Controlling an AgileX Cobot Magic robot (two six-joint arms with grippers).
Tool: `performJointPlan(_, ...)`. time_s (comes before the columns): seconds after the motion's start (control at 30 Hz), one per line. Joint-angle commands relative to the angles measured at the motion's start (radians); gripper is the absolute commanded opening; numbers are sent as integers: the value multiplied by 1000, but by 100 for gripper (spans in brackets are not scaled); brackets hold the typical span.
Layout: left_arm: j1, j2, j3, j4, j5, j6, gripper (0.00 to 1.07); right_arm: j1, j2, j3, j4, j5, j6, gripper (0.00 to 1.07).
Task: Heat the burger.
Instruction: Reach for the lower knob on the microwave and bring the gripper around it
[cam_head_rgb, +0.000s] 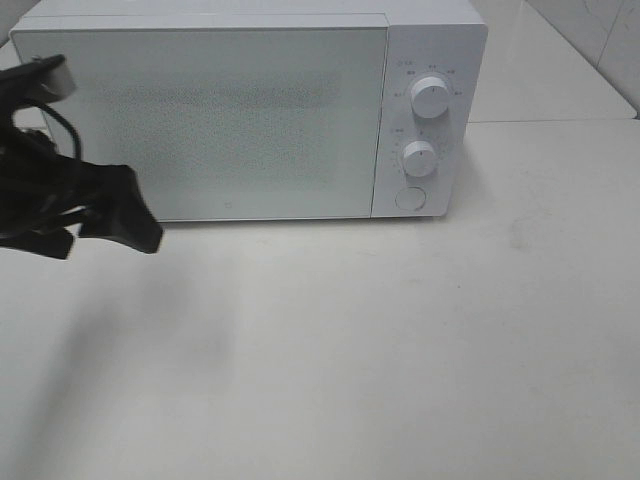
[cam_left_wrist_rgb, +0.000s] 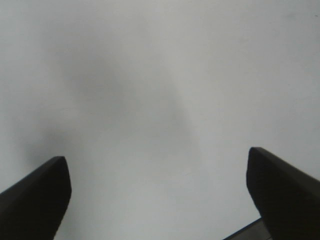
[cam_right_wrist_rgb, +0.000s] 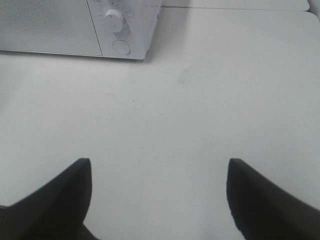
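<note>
The burger is out of view in every frame. A white microwave (cam_head_rgb: 200, 120) stands at the back of the table with its door shut; its corner also shows in the right wrist view (cam_right_wrist_rgb: 50, 25). My left gripper (cam_head_rgb: 105, 238) hangs at the left, in front of the microwave's lower left corner. It is open and empty, and the left wrist view (cam_left_wrist_rgb: 155, 160) shows only bare table between its fingers. My right gripper (cam_right_wrist_rgb: 160, 167) is open and empty over the table, some way in front of the microwave. It does not show in the exterior high view.
The microwave's control panel on its right side carries two knobs (cam_head_rgb: 431, 97) (cam_head_rgb: 419, 158) and a round button (cam_head_rgb: 410, 199). The white table (cam_head_rgb: 350, 350) stretches in front. A seam in the tabletop (cam_head_rgb: 550, 122) runs to the right of the microwave.
</note>
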Motion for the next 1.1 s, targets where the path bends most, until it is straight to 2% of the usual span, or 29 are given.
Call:
performJointPlan(0.03,60,-60,3,76,83,-44,88,-7,-26,1,-1,-2,-4,72)
performJointPlan(0.1,134,-121,3,141,146,-68,88,-7,-26,1,-1,-2,-4,72)
performJointPlan(0.13,134,-121,3,141,146,-68,88,-7,-26,1,-1,-2,-4,72)
performJointPlan(0.2,230,-203,3,233,216,-114,88,-7,-26,1,-1,-2,-4,72)
performJointPlan(0.33,294,-265,3,301,263,-139,88,-7,-26,1,-1,-2,-4,72)
performJointPlan(0.37,308,-282,3,322,273,-153,88,-7,-26,1,-1,-2,-4,72)
performJointPlan(0.4,334,-327,3,360,286,-194,88,-7,-26,1,-1,-2,-4,72)
performJointPlan(0.67,340,-487,68,459,321,-264,88,-7,-26,1,-1,-2,-4,72)
performJointPlan(0.7,340,-487,68,459,321,-264,88,-7,-26,1,-1,-2,-4,72)
performJointPlan(0.77,340,-593,139,473,327,-262,88,-7,-26,1,-1,-2,-3,72)
performJointPlan(0.87,340,-670,191,474,326,-260,88,-7,-26,1,-1,-2,-3,72)
performJointPlan(1.1,340,-817,272,474,329,-259,88,-7,-26,1,-1,-2,-3,72)
